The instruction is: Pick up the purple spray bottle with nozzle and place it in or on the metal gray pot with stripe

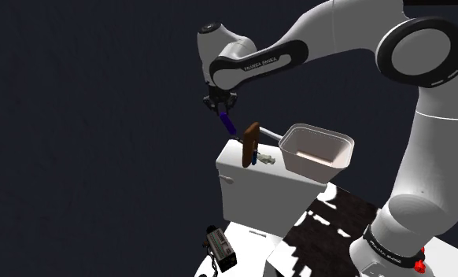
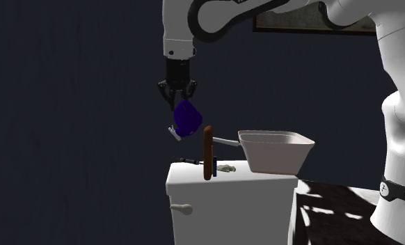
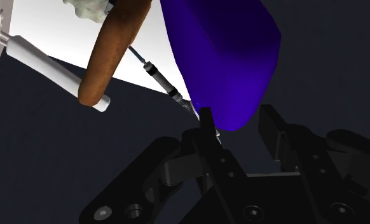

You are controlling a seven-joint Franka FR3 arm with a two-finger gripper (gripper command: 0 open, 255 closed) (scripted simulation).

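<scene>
You had open air above the pot [image 2: 278, 156], but an upright brown bar [image 2: 208, 152] stood between it and the bottle [image 2: 187, 118].

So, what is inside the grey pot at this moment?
Inside the pot, pale bare walls and floor show; the strip behind its near wall is covered. The purple bottle hangs in the gripper, outside it.
</scene>
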